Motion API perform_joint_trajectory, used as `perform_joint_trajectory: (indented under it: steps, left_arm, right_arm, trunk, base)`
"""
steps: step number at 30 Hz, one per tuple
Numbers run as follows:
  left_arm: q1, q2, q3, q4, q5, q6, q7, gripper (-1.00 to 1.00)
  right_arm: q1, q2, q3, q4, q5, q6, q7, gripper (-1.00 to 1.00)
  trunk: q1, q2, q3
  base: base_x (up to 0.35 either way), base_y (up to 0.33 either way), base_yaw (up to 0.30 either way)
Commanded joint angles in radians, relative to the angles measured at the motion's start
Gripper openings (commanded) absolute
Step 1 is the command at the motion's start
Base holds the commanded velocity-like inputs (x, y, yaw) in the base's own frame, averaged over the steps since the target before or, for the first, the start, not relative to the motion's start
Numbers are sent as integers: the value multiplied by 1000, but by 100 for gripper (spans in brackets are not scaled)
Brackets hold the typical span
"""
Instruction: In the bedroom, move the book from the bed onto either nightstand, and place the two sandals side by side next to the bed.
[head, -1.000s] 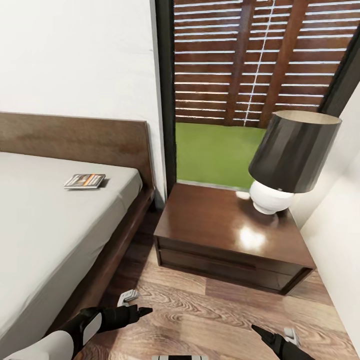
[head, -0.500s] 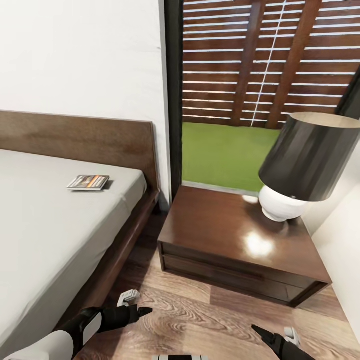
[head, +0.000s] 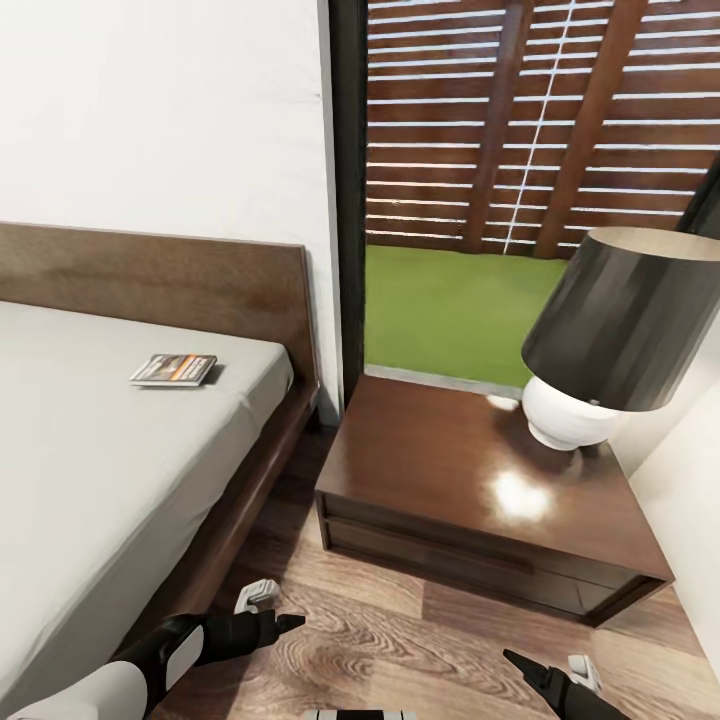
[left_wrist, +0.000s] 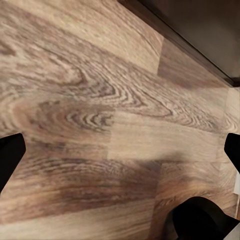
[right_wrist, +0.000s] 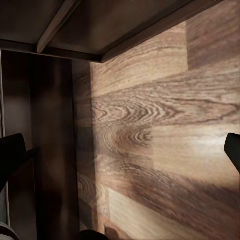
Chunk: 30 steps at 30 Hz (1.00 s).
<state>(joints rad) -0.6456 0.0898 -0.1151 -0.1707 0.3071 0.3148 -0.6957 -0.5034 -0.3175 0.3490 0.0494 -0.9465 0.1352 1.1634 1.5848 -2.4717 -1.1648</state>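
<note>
Head view: the book (head: 173, 370) was seen upper left on the bed (head: 90, 470), nearer the empty, spread left pincer (head: 262, 613).

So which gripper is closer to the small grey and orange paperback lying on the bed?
Left. The left gripper hangs low over the wood floor beside the bed frame, below the paperback; the right gripper is farther off, in front of the nightstand.

Grey-beige bed (head: 90, 470), orange-banded grey book (head: 173, 370), glossy reddish-brown nightstand (head: 470, 500), black-shaded white lamp (head: 600, 340).
</note>
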Motion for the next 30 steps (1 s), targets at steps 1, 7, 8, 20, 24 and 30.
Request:
perform_joint_trajectory:
  steps: [1, 7, 8, 20, 24, 30]
  left_arm:
    - [0, 1, -8, -1, 10, 7, -1, 100]
    - [0, 1, -8, -1, 10, 7, -1, 100]
    - [0, 1, -8, -1, 10, 7, -1, 100]
    - [0, 1, -8, -1, 10, 8, -2, 100]
    - [0, 1, -8, -1, 10, 8, -2, 100]
    - [35, -4, -47, 33, 16, 31, -27, 100]
  right_arm:
    - [-1, 0, 7, 3, -11, 10, 5, 100]
    - [-1, 0, 7, 3, -11, 11, 5, 100]
    - [-1, 0, 7, 3, -11, 11, 6, 100]
    - [1, -6, 3, 3, -12, 15, 6, 100]
    - [2, -7, 3, 3, -12, 14, 7, 100]
    - [37, 2, -2, 6, 22, 9, 30, 100]
  trunk:
    - [0, 0, -1]
    - [0, 0, -1]
    - [0, 0, -1]
    - [0, 0, -1]
    - [0, 0, -1]
    - [0, 0, -1]
  base:
    - [15, 0, 0]
    - [7, 0, 0]
    - [3, 0, 0]
    - [1, 0, 0]
    - [0, 0, 0]
    - [0, 0, 0]
